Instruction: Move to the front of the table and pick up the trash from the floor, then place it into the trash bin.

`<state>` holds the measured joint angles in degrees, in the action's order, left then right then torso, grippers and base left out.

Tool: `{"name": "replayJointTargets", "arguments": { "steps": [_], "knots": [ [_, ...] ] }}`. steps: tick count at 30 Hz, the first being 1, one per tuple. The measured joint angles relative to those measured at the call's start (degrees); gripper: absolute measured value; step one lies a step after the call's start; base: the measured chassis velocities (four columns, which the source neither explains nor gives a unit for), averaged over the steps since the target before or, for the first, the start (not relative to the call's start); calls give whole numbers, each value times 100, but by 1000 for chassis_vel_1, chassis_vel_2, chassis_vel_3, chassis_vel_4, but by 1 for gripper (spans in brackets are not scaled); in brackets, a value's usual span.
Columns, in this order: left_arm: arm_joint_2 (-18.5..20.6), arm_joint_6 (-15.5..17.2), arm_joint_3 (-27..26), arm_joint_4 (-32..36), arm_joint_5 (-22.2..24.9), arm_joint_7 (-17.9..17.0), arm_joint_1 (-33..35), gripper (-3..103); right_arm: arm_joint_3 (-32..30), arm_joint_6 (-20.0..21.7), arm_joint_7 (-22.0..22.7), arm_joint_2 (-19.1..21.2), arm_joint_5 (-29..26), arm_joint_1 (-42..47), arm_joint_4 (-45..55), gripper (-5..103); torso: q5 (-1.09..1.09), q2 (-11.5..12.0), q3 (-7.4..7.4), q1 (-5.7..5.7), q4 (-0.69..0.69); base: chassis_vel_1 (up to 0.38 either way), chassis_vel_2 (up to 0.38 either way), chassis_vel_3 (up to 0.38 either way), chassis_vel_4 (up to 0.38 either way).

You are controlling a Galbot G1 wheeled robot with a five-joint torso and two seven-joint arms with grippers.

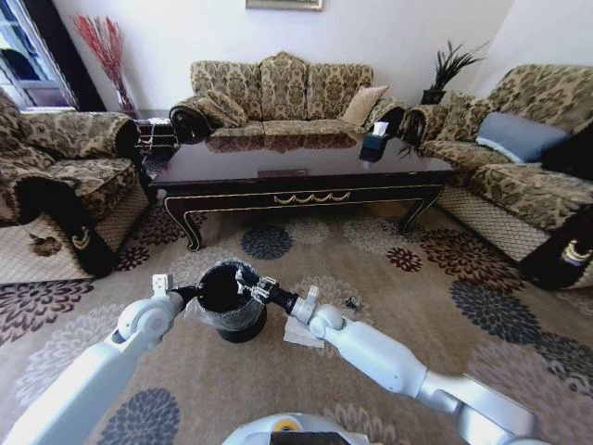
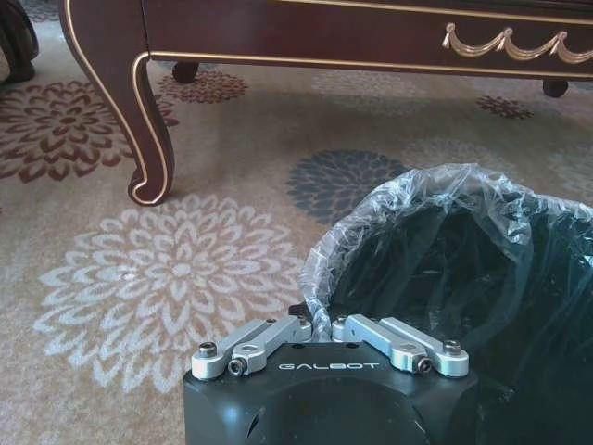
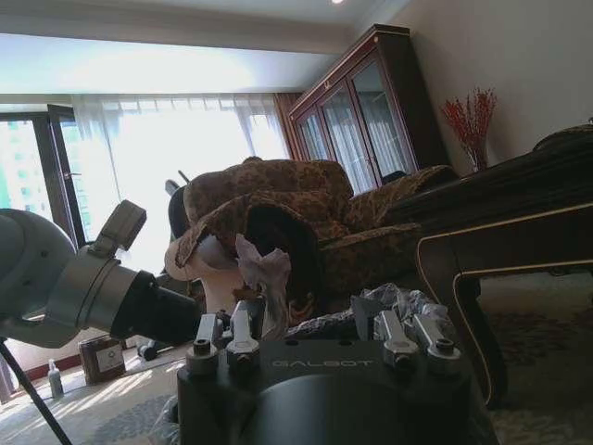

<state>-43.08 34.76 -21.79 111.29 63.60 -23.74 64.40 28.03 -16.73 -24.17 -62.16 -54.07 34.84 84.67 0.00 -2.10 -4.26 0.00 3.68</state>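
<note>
Robot is parked in front of the table (image 1: 306, 171), both grippers at the trash bin (image 1: 232, 301) on the floor (image 1: 417, 306). Left gripper (image 2: 324, 326) pinches the bag at the bin's left rim. Right gripper (image 3: 320, 315) is opening to release a crumpled white scrap (image 3: 269, 273) over the bin mouth, its long axis upright, not yet dropped. A flat white paper (image 1: 301, 334) lies just beside the bin's base, to be collected.

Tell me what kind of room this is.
Most likely a home living room: patterned sofas surround a long dark coffee table on a flowered carpet, with a tall glass-door cabinet beside curtained windows.
</note>
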Motion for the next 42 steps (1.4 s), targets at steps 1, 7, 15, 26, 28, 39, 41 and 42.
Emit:
{"name": "replayJointTargets", "arguments": {
  "steps": [1, 7, 15, 26, 28, 39, 41, 42],
  "knots": [
    [0, 0, 0, 0, 0, 0, 0, 4, 0, 0, 0, 0, 0, 0, 0, 51, 0, 0, 0, 0, 0, 0, 0, 0, 0],
    [-21, 1, -108, 89, 60, 3, 38, 4, -63, -3, 66, 40, 162, 50, -88, 74, 0, -1, 0, 0, 1, 0, 0, 0, 0],
    [-46, 11, -253, 148, 62, 18, 188, 4, -95, -38, 128, 28, 165, 73, -250, 98, 0, -1, 0, 0, 2, 0, 0, 0, 0],
    [48, 20, -499, 216, 51, 33, 400, 4, -110, -110, 118, 170, 200, 30, -234, 100, 1, -1, 0, 0, 0, 0, 0, 0, 0],
    [52, 20, -574, 230, 44, 40, 488, 4, -152, -134, 89, 249, 224, 53, -221, 100, 0, -1, 0, 0, 0, 0, 0, 0, 0],
    [16, 17, -1162, 365, -138, 73, 1026, 4, -637, -82, 313, 318, 202, 308, -544, 100, 0, -1, 0, 0, -1, 0, 0, 0, 0],
    [6, 32, -1342, 394, -138, 54, 1128, 4, -749, 31, 536, 317, 179, 337, -620, 100, 0, -1, 0, 0, -1, 0, 0, 0, 0],
    [5, 34, -1456, 422, -134, 45, 1195, 4, -829, 128, 716, 317, 162, 366, -658, 100, 0, -1, 0, 0, -1, 0, 0, 0, 0]
  ]
}}
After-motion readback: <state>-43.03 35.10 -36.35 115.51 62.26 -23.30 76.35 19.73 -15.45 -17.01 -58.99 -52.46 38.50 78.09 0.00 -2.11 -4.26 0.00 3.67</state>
